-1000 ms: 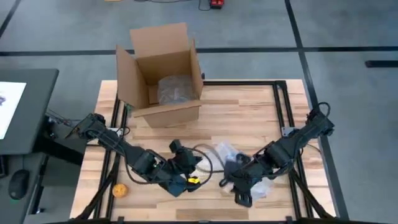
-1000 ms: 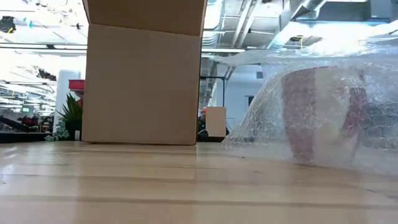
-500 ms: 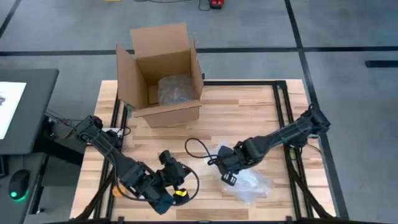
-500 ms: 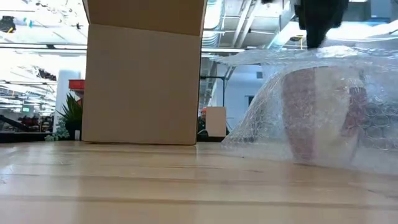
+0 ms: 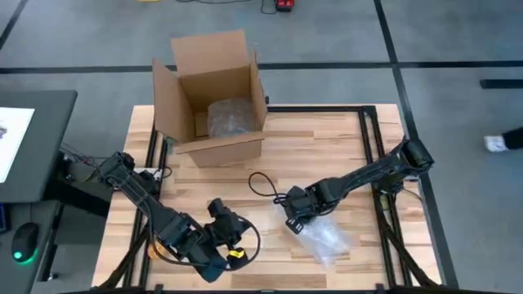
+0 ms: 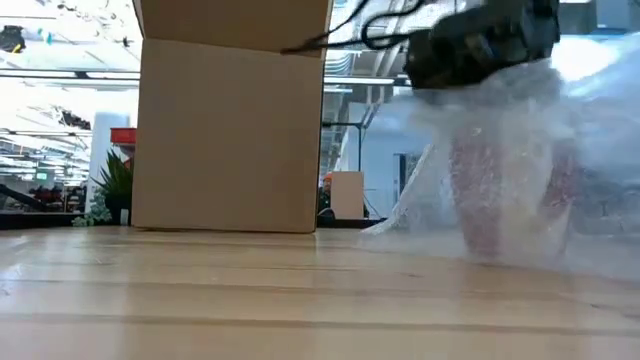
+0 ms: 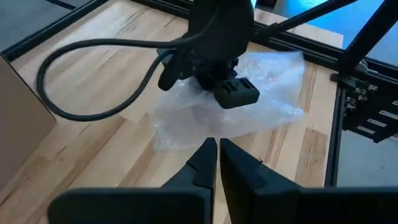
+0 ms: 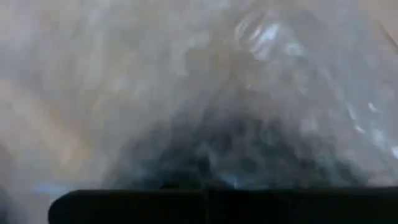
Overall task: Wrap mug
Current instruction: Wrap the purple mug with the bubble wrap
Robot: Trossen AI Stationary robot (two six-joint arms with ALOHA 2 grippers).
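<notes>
1. Since the earlier frame, the right gripper (image 5: 296,221) has shifted slightly toward the table's far side and now presses into the far-left edge of the bubble wrap (image 5: 320,237); the left arm has stayed where it was.
2. Right gripper: it sits against the wrap, and whether its fingers are apart or closed cannot be told, since its own wrist view is filled by plastic.
3. Mug (image 6: 500,190): it stands upright under the bubble wrap on the wooden table (image 5: 327,151), right of centre, showing as a reddish shape through the film in the low view.
4. Left gripper (image 5: 231,253): it waits near the table's front-left edge, fingers drawn narrow with only a slim gap, holding nothing.
5. Cardboard box (image 5: 214,94): it stands open at the far-left of the table, well apart from the mug, with another wrapped bundle (image 5: 230,117) inside.
</notes>
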